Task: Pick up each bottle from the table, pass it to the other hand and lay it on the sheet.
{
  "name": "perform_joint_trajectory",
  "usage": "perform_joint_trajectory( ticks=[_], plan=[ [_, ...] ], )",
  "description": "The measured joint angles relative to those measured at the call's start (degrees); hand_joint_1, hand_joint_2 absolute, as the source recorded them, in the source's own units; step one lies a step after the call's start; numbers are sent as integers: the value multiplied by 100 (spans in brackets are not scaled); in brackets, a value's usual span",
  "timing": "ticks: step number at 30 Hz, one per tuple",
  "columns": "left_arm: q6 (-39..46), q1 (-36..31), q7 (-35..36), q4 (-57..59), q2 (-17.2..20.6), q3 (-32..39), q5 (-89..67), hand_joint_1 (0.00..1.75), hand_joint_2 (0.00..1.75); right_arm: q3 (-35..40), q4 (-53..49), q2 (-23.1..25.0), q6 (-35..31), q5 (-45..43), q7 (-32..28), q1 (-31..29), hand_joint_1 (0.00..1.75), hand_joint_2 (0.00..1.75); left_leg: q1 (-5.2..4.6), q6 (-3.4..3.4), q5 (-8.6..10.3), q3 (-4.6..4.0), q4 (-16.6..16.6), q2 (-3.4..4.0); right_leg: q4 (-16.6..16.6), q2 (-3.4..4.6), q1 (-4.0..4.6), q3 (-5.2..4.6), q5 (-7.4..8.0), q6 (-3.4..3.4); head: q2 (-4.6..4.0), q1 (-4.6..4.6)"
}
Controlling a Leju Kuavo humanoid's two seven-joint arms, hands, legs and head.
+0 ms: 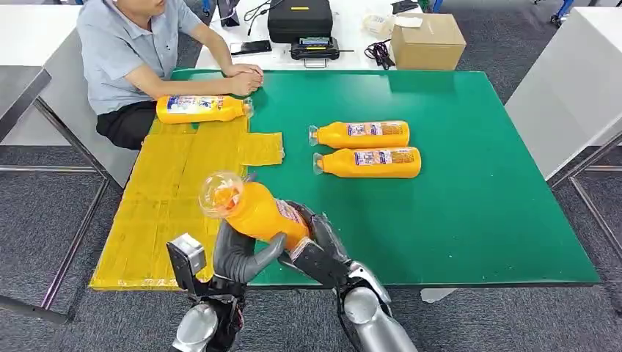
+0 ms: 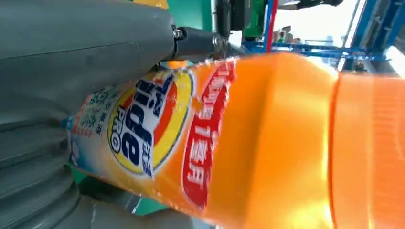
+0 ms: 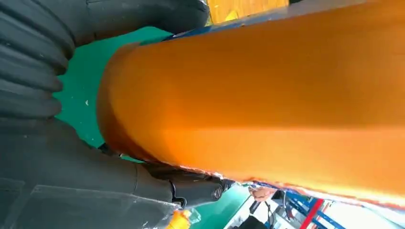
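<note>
An orange bottle with a clear cap is held tilted above the table's front edge, cap pointing up and to the left. My left hand wraps it from below at mid-body, and my right hand grips its lower end. The left wrist view has the bottle's label close against my left hand. In the right wrist view the bottle's body lies against my right hand. Two more orange bottles lie side by side mid-table. Another bottle lies on the yellow sheet.
The green table has open surface to the right. A person sits at the far left corner, hands resting by the bottle on the sheet. Behind the table are a cardboard box and a black case.
</note>
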Motion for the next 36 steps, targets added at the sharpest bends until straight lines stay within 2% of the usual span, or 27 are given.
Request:
perform_joint_trajectory(
  ticks=[7,10,11,12,17,23,27,32,36],
  plan=[
    [-136,-1,-63,0,-2,48,20,175,175,4,149,0,-2,-48,-22,-70,175,175,0,0,0,0,0,0,0,0,0,-2,0,0,0,0],
    [-133,-13,-35,15,-2,52,-4,175,175,2,225,-13,-63,-31,-13,-111,157,175,0,0,0,0,0,0,0,0,0,-2,0,0,0,0],
    [-133,-16,-24,26,-4,52,-9,175,175,2,247,-13,-87,-15,-4,-126,113,175,0,0,0,0,0,0,0,0,0,-2,0,0,0,0],
    [-133,-18,-15,35,-4,55,-20,175,175,0,267,-15,-118,2,9,-137,3,175,0,0,0,0,0,0,0,0,0,-2,0,0,0,0],
    [-120,-31,0,61,-9,55,-258,175,175,0,461,-15,-273,206,252,-234,0,175,0,0,0,0,0,-1,0,-1,0,-2,0,0,0,0],
    [649,-4,288,-177,-9,63,-2161,175,175,-161,686,-63,-1014,926,590,-109,0,175,0,0,0,-3,1,-4,0,-2,-1,-3,0,0,0,0],
    [710,24,365,-341,-9,118,-2386,175,175,-319,706,-116,-1097,1079,614,12,0,175,-1,0,-1,-5,1,3,-1,1,-1,-7,0,0,0,0],
    [1297,139,457,-643,-11,208,-4255,175,175,-597,636,-151,-1758,2200,901,186,0,175,-1,0,-1,-6,1,-1,0,0,-1,-6,0,0,0,0],
    [1533,226,623,-925,-20,398,-5024,175,175,-945,511,-175,-1913,2647,916,316,0,175,-1,0,-1,-6,1,1,-1,0,-1,-6,0,0,0,0]
  ],
)
